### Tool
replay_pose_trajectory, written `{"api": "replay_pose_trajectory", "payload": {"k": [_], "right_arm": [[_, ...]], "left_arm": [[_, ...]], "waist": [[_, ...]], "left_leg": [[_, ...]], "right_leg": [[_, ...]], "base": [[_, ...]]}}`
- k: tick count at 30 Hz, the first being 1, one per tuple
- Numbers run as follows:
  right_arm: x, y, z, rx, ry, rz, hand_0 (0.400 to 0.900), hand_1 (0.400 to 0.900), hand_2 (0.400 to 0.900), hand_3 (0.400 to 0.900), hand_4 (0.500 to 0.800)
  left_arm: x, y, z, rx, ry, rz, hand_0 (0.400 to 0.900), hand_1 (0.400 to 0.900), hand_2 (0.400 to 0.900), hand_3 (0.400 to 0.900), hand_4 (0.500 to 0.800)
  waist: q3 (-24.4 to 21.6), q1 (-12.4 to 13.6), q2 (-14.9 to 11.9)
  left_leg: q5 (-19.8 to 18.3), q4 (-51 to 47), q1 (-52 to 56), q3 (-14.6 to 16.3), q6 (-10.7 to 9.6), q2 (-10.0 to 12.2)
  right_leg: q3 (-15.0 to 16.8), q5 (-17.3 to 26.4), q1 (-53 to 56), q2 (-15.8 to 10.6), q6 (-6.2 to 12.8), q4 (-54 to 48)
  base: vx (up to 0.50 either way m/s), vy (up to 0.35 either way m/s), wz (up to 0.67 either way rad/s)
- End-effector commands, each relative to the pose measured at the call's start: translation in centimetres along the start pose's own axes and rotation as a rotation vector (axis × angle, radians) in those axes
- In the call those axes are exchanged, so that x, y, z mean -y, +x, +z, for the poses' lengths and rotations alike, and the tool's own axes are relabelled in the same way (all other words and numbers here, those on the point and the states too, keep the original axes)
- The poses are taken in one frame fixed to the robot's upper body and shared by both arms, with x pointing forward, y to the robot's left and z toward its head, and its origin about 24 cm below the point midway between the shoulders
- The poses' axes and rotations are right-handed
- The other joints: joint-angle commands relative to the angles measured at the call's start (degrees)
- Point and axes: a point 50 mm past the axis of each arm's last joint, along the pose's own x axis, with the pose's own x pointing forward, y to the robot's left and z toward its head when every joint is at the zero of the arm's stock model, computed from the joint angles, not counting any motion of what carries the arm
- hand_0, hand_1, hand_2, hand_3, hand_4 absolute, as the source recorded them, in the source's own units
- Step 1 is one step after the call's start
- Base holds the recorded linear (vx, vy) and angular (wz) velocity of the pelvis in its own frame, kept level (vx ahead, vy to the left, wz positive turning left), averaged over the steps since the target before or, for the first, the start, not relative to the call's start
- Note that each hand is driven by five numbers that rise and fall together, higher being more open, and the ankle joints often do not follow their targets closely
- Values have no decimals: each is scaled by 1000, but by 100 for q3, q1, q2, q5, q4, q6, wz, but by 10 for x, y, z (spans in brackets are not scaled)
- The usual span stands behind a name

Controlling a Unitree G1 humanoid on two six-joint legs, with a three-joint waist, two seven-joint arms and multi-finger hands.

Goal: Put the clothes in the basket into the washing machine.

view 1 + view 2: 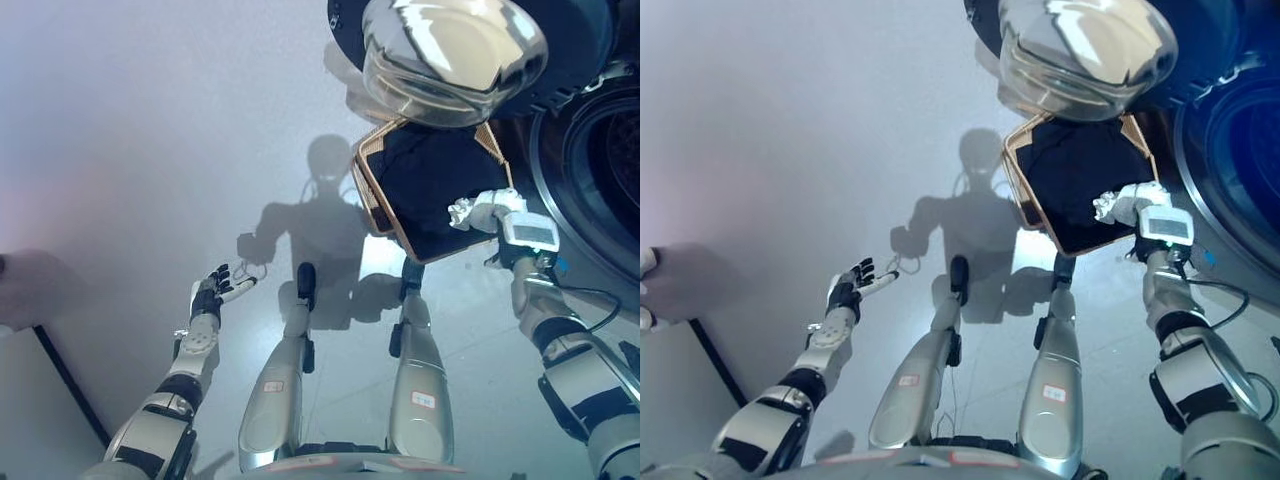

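A brown basket sits on the floor beside the washing machine, full of dark clothes. My right hand is at the basket's near right corner, its white-tipped fingers spread over the dark cloth just inside the rim. The washing machine's drum opening shows at the right edge. Its round door with a glass bowl hangs open above the basket. My left hand hovers over bare floor at the lower left, fingers spread and holding nothing.
Grey floor stretches to the left of the basket. A pale slab with a dark edge lies at the lower left corner. The open door overhangs the basket's far side.
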Motion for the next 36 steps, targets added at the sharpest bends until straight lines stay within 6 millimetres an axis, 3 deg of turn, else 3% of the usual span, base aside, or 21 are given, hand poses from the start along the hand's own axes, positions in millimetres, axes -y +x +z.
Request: {"api": "replay_pose_trajectory", "payload": {"k": [1, 7, 11, 16, 20, 27, 36], "right_arm": [[18, 3, -40, -110, -138, -116, 900, 900, 900, 900, 800], [38, 9, -52, -138, -176, -188, 900, 900, 900, 900, 800], [60, 18, -53, -127, -192, -240, 900, 900, 900, 900, 800], [97, 26, -70, -181, -184, -351, 900, 900, 900, 900, 800], [120, 31, -73, -211, -134, -433, 900, 900, 900, 900, 800], [139, 33, -78, -246, -102, -496, 900, 900, 900, 900, 800], [150, 35, -74, -251, -48, -544, 900, 900, 900, 900, 800]], "left_arm": [[-22, -5, -16, -39, 9, 101, 900, 900, 900, 900, 800], [-20, -5, -13, -14, 14, 97, 900, 900, 900, 900, 800], [-21, -1, -2, 19, -10, 105, 900, 900, 900, 900, 800], [-20, 3, 24, 126, -56, 106, 900, 900, 900, 900, 800], [-28, 4, 28, 137, -122, 157, 900, 900, 900, 900, 800], [-19, 2, 29, 154, -153, 145, 900, 900, 900, 900, 800], [-17, 2, 35, 186, -145, 140, 900, 900, 900, 900, 800]], "waist": [[-241, -36, -139], [-222, -27, -52], [-119, -29, 30], [111, 9, 259], [152, 61, 306], [170, 68, 440], [243, 94, 474]], "left_leg": [[-457, 30, 415, -230, -431, 359], [-488, 19, 473, -292, -489, 370], [-407, -13, 224, -294, -560, 388], [-259, -13, -358, -272, -651, 370], [-268, -13, -845, -211, -692, 367], [-230, -13, -1128, -220, -678, 280], [-320, -13, -1016, -311, -654, 279]], "right_leg": [[305, 419, -700, -444, 406, 749], [280, 335, -769, -485, 420, 904], [268, 341, -1110, -483, 429, 995], [382, 337, -1886, -552, 445, 1300], [562, 283, -2636, -576, 468, 1568], [819, 40, -3312, -663, 453, 2323], [822, -158, -3521, -725, 421, 2760]], "base": [[32, -33, 5], [-8, -23, 6], [-69, -29, 8], [-84, -19, 10], [-34, -32, 3], [11, -32, 19], [20, -38, 11]]}}
